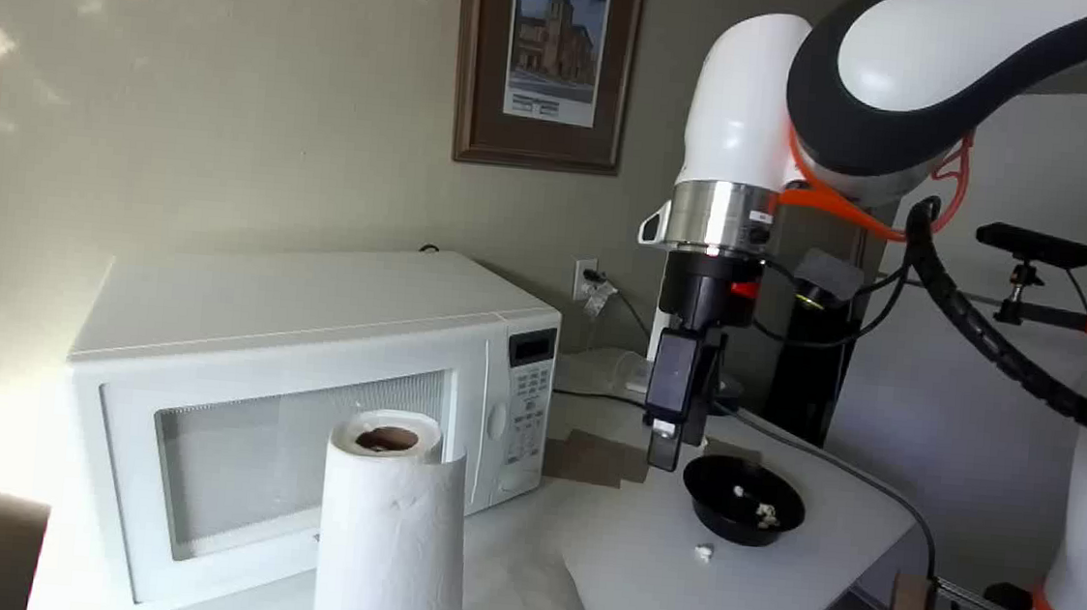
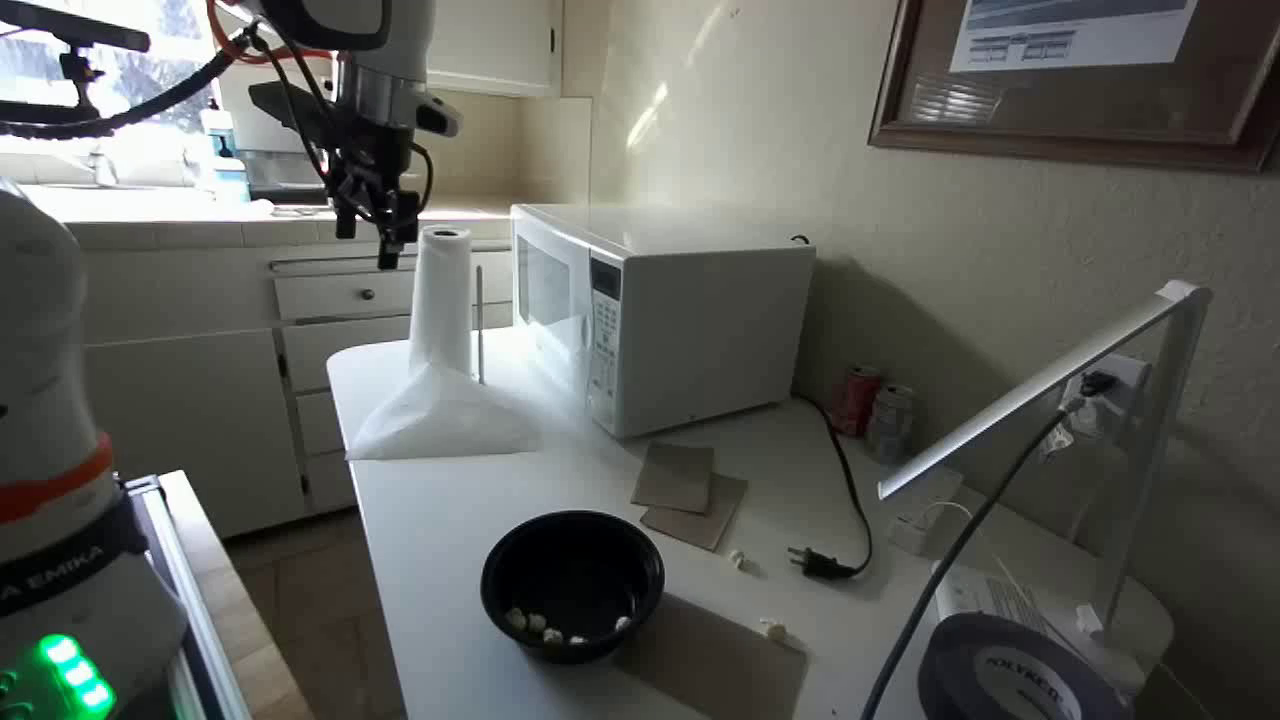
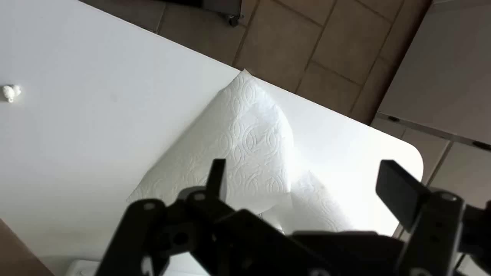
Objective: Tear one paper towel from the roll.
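- Evidently, the gripper [image 3: 307,180] is released: its fingers [image 3: 218,176] are spread wide apart in the wrist view, with nothing grasped between them.
- It is pointed downward and held above the table [image 2: 430,560], apart from the roll [image 2: 441,300].
- The roll is stood upright in front of the microwave [image 2: 715,330]; its brown core [image 1: 388,440] is exposed at the top.
- The paper towel [image 2: 440,420] is spread on the table from the roll's foot, one corner [image 3: 244,82] being laid at the table's edge.
- Whether it has been severed cannot be told.
- A black bowl [image 2: 575,570] is set well apart from the roll, with popcorn [image 2: 552,636] held in it and more scattered beside it.
- Two flat brown pieces [image 2: 675,478] are laid, overlapping, between the bowl and the microwave.
- A framed picture [image 1: 554,54] is hung on the wall [image 1: 280,81].
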`<act>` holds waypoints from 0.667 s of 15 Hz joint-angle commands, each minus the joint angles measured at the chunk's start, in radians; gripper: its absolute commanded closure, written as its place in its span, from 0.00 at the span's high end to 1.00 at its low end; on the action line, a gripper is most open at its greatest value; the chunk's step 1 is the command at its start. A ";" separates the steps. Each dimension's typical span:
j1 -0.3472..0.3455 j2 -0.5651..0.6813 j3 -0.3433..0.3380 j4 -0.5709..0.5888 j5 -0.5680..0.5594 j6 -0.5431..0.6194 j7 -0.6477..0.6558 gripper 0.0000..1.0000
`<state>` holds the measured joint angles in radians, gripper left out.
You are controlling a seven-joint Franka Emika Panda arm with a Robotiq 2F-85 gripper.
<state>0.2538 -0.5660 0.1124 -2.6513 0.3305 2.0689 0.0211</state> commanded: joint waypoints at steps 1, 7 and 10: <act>-0.010 -0.001 0.008 0.002 0.004 -0.004 -0.004 1.00; -0.010 -0.001 0.008 0.002 0.004 -0.004 -0.004 1.00; 0.003 0.127 -0.020 0.027 0.008 0.081 -0.143 1.00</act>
<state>0.2525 -0.5565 0.1109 -2.6495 0.3294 2.0777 -0.0107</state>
